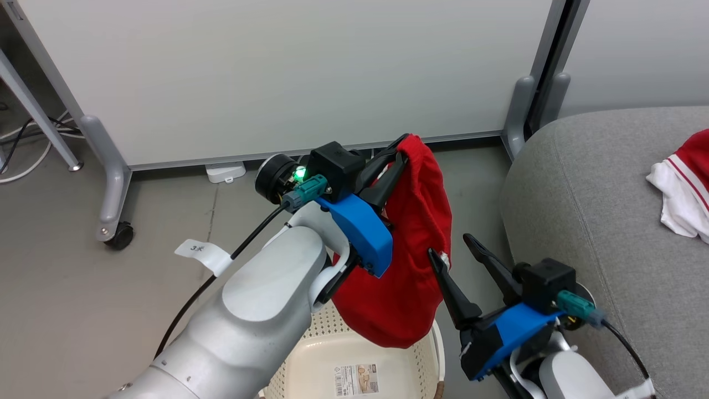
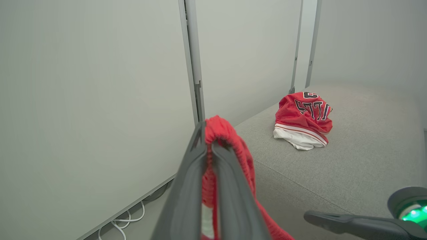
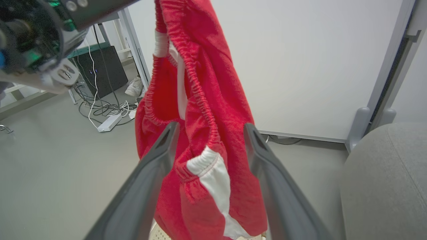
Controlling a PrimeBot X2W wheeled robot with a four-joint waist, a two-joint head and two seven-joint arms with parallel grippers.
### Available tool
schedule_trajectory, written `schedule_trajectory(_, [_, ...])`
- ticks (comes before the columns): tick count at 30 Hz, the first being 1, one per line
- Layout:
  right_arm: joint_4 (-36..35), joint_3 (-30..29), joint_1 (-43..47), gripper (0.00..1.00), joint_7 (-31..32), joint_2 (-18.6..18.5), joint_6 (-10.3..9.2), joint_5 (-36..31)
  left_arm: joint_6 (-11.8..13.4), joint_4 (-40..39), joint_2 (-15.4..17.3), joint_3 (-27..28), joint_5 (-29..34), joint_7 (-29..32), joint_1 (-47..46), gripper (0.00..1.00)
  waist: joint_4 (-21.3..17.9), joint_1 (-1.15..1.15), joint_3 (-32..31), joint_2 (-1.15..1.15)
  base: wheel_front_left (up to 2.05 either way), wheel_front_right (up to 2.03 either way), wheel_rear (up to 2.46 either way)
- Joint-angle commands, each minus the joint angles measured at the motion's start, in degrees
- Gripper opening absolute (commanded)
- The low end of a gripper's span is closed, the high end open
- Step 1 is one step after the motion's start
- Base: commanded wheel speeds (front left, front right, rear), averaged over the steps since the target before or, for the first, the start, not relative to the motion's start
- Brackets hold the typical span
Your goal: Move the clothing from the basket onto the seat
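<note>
A red garment with white trim [image 1: 412, 244] hangs from my left gripper [image 1: 403, 148], which is shut on its elastic edge above the basket [image 1: 310, 360]. The left wrist view shows that gripper [image 2: 207, 135] pinching the red cloth. My right gripper [image 1: 450, 247] stands open just right of the hanging cloth. In the right wrist view the cloth [image 3: 203, 110] hangs between and beyond the spread fingers of that gripper [image 3: 210, 130]. A red jersey with black lettering [image 2: 303, 115] lies bunched on the grey seat [image 2: 353, 160]; its edge [image 1: 684, 185] also shows on the seat [image 1: 587, 210].
White partition panels on grey caster feet [image 1: 113, 221] stand behind, and another post [image 1: 520, 111] rises by the seat's corner. Cables and a power strip [image 3: 108, 123] lie on the floor at left. A paper tag [image 1: 194, 249] hangs on the cable of my left arm.
</note>
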Motion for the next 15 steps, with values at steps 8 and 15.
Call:
schedule_trajectory(8, [11.40,2.17,-10.99,1.00,3.38,-0.08,0.03,0.29,-0.02,0.09,-0.26,-2.06,-1.32,-1.16,-1.80,0.00,0.26,-0.01,1.62,0.00,0.00,0.00,0.00])
schedule_trajectory(15, [22.93,3.71,-18.64,1.00,3.49,-0.07,0.03,1.04,-0.02,-0.60,-0.33,-3.68,-2.69,-1.62,-2.77,0.00,0.60,-0.01,2.22,0.00,0.00,0.00,0.00])
